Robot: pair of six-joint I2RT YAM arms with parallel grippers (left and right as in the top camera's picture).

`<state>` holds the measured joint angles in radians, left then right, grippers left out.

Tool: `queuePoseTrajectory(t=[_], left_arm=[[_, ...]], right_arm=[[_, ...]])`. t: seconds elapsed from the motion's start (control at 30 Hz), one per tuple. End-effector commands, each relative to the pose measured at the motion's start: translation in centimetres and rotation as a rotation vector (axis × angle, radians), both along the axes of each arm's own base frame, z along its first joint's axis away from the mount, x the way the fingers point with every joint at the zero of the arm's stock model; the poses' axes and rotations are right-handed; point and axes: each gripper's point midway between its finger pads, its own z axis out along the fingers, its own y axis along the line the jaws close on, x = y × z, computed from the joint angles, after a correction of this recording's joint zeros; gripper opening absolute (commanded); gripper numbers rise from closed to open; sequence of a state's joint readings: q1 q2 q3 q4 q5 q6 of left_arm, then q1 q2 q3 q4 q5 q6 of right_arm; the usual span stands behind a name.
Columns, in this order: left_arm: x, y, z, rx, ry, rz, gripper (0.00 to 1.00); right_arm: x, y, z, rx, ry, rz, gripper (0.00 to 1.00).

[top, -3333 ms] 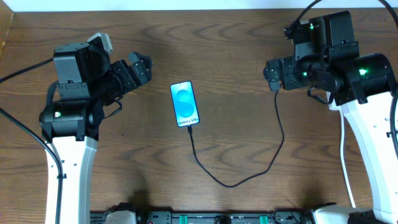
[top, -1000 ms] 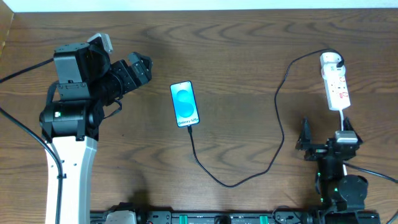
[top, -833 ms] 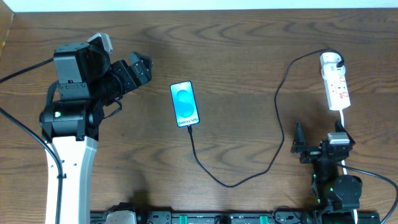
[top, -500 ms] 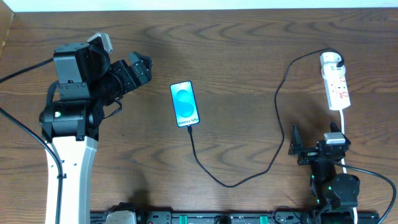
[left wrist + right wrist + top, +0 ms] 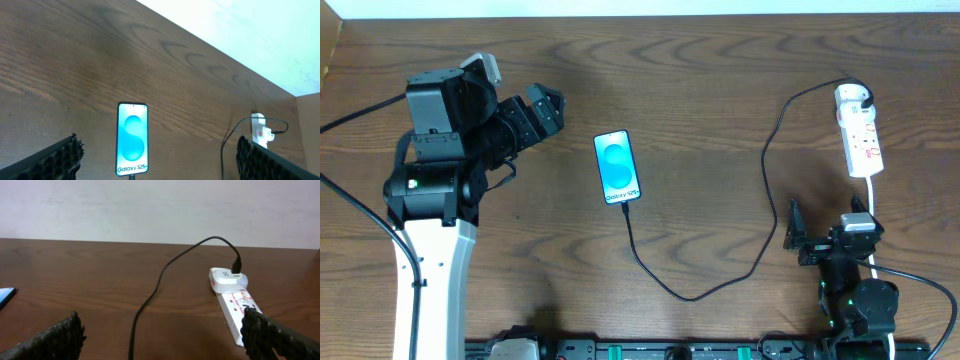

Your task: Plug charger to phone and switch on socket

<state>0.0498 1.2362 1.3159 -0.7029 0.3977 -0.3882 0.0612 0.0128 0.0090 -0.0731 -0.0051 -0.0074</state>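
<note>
The left gripper and right gripper are gaping wide, holding nothing. The phone is lying mid-table, the charger running from its near end to the socket, far right.

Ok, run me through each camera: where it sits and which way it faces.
Overhead: above the table, looking straight down on phone, charger, socket; left arm and right arm show.
Left wrist: high, facing across to the phone and far socket; its open jaws at the bottom corners.
Right wrist: low, facing the wall past the socket and charger; open jaws at the bottom corners.
Shared: all three show the socket.
</note>
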Motion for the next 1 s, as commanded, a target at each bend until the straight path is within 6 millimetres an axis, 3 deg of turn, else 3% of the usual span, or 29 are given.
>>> queuePoseTrajectory(t=[0.0,0.23,0.43,0.57,0.67,0.97], left_arm=[[0.0,0.0,0.2,0.009,-0.01,-0.013,0.99],[0.0,0.1,0.1,0.015,-0.006,-0.01,0.99],[-1.1,1.8,-0.9,0.15,-0.026,0.015,0.99],[-3.1,1.9,-0.7,0.278,-0.143,-0.055,0.99],[-4.8,1.9,-1.9,0.376,-0.27,-0.104,0.99],[-6.7,1.0,-4.9,0.449,-0.507,-0.122,0.99]], right_arm=[[0.0,0.3,-0.1,0.017,0.0,0.013,0.99],[0.0,0.3,-0.1,0.017,0.0,0.013,0.99],[0.0,0.3,-0.1,0.017,0.0,0.013,0.99],[0.0,0.3,-0.1,0.017,0.0,0.013,0.99],[0.0,0.3,-0.1,0.017,0.0,0.013,0.99],[0.0,0.3,-0.1,0.017,0.0,0.013,0.99]])
